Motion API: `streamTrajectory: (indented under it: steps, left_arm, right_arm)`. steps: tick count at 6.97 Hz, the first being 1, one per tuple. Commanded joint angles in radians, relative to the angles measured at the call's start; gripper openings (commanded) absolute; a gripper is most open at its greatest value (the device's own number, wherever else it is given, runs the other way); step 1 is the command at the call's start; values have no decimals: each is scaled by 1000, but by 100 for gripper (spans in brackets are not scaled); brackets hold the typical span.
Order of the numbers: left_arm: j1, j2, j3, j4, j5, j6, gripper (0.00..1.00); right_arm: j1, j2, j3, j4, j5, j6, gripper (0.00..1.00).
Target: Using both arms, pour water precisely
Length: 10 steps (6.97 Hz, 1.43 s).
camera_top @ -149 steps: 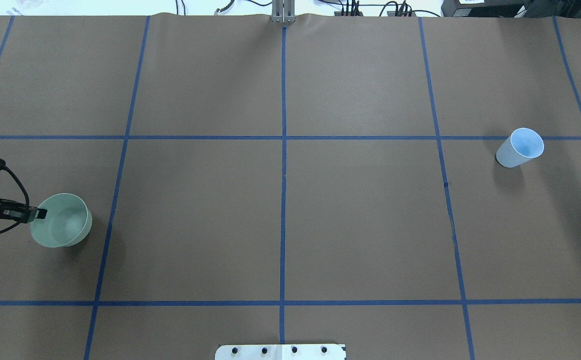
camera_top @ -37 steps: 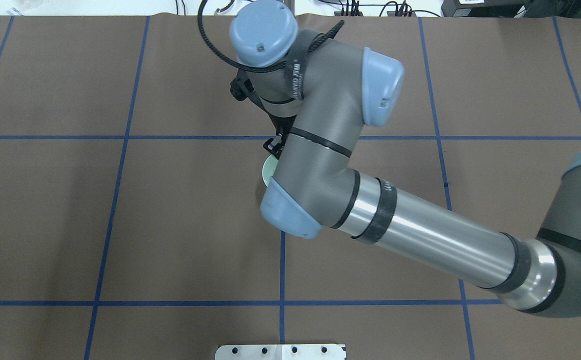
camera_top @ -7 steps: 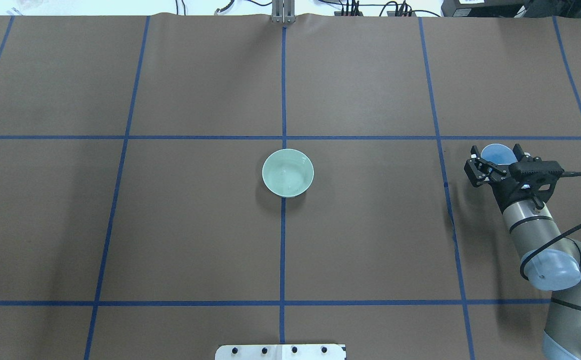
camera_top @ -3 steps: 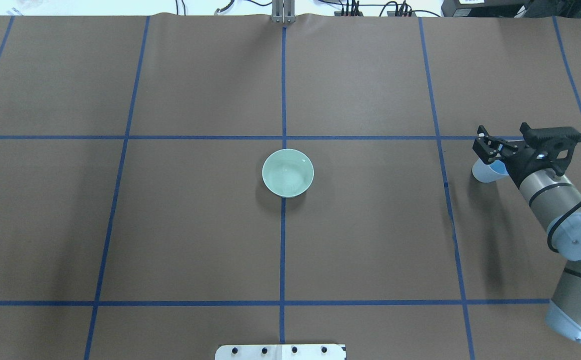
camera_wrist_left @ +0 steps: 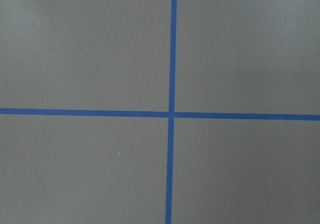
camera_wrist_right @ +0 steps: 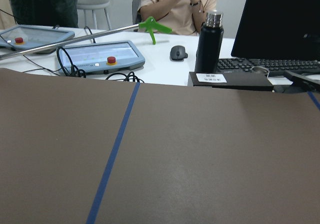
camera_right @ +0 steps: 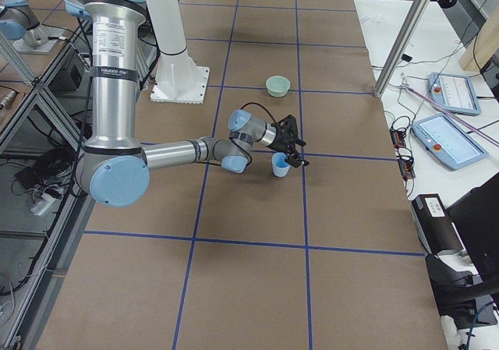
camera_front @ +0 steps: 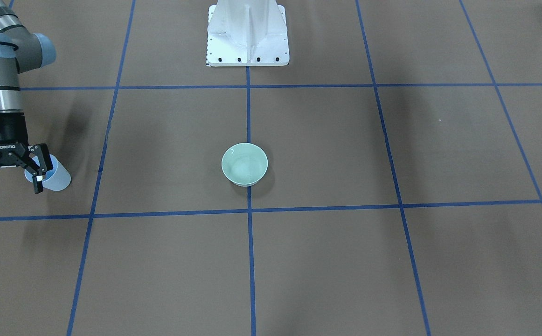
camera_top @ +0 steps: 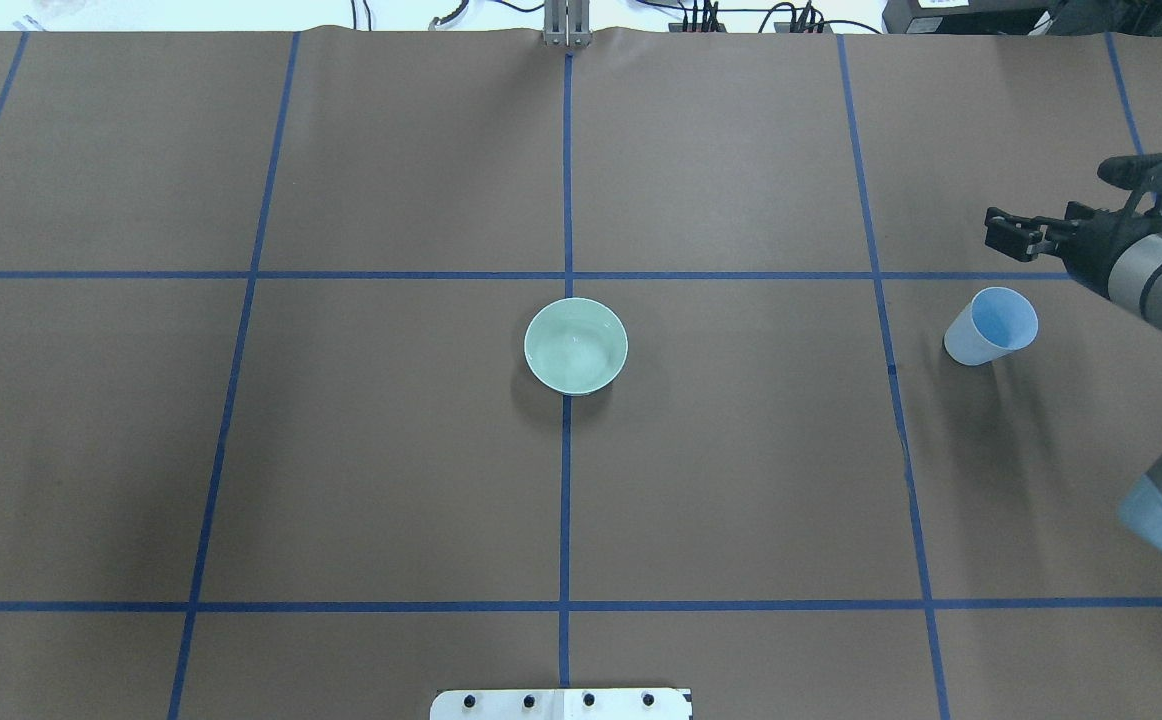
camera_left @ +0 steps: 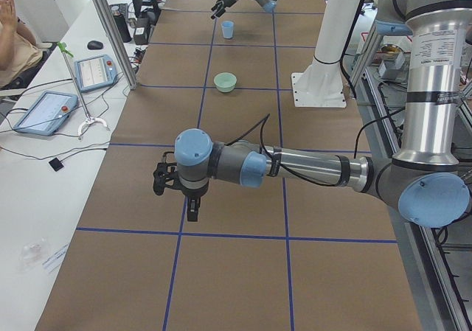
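Observation:
A pale green bowl (camera_top: 576,345) stands at the table's middle on the blue centre line; it also shows in the front view (camera_front: 244,164). Faint pale glints inside it may be the water; I cannot be sure. A light-blue cup (camera_top: 991,327) stands upright at the right, free of any grip, and shows in the front view (camera_front: 52,175). My right gripper (camera_top: 998,232) is open and empty, raised above the table beyond the cup; in the front view (camera_front: 14,186) its jaws stand wide apart. My left gripper (camera_left: 181,192) hangs over bare table far to the left; whether it is open I cannot tell.
Brown paper with a blue tape grid (camera_top: 566,500) covers the table. The white pedestal base (camera_front: 247,32) stands at the robot's edge. Beyond the table's far edge is a desk with tablets (camera_wrist_right: 102,54), a black bottle (camera_wrist_right: 208,42) and seated people.
One second ago my open right gripper stood around the cup. It has since lifted and drawn away toward the far right. The cup stays standing; the bowl has not moved.

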Motion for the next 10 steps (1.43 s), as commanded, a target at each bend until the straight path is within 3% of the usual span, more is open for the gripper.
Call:
streamTrajectory:
  steps: [1,3,6,7,8,10]
  left_arm:
    - [141,-76,-81,1,5,-213,100]
    - [266,-194,-78,3,14,-408,100]
    - [422,-341,-37,3,141,-540,100]
    - [453,-362,-51,-40,169,-576,100]
    - [581,-362,-33,-192,284,-602,100]
    - [712,-493,73,-220,324,-709,100]
  right_arm:
    - [188,54,6,-182,299,-173,100]
    - [354,92,5,-381,529,-430,99]
    - [575,190,-18,-807,820,-911,100]
    - [614,207,-27,-936,843,-1022,100]
    - [626,186,-64,-982,833,-1119,100]
    - [632,163,-176,-973,830,-1154,100]
